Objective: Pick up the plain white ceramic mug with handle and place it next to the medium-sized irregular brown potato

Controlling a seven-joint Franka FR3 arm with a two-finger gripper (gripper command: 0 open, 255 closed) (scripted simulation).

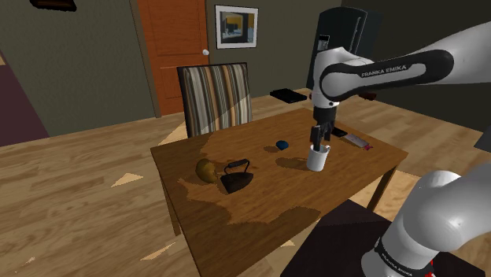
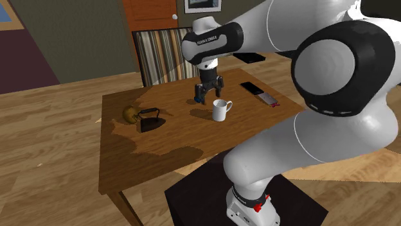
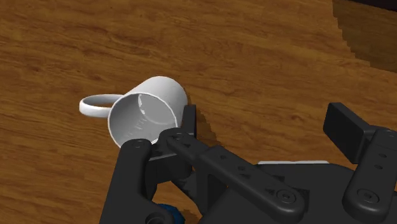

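Approaching mug (image 1: 316, 160), gripper (image 2: 209, 97) jaws open and empty beside its rim; next: straddle wall, close, carry toward potato (image 1: 206, 169), shoulder view's 9 o'clock.

- A bare stretch of the tabletop (image 1: 271, 179) lies at the middle of the shoulder view, between the white mug (image 1: 317, 160) and the black flat iron (image 1: 235, 178).
- The iron stands just beside the potato (image 1: 206, 170), blocking its right side.
- A small blue object (image 1: 282, 145) lies above that stretch.
- A striped chair (image 1: 215, 98) closes the table's upper edge.
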